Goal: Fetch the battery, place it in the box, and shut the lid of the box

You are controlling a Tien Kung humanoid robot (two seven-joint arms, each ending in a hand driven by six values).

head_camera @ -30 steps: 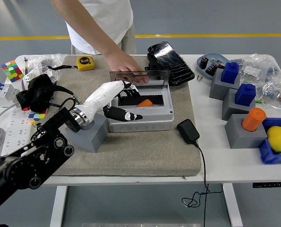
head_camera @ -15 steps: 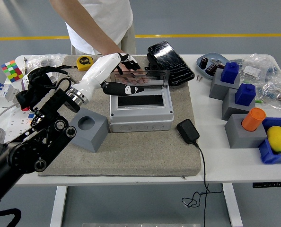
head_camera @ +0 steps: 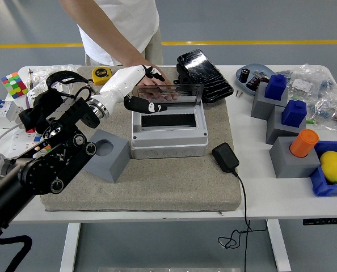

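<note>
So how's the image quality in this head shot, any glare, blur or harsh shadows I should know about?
Head view: lighting is even and soft, with only faint shadows under the grey blocks. There is glare on the glossy black case and a light sheen on the box's transparent lid. The left hand looks slightly soft at its fingers, while the table and the clutter on it stay sharp.

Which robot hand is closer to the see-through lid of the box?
The left hand. It is right at the lid, with its thumb at the lid's left end. The right hand is not in view.
</note>
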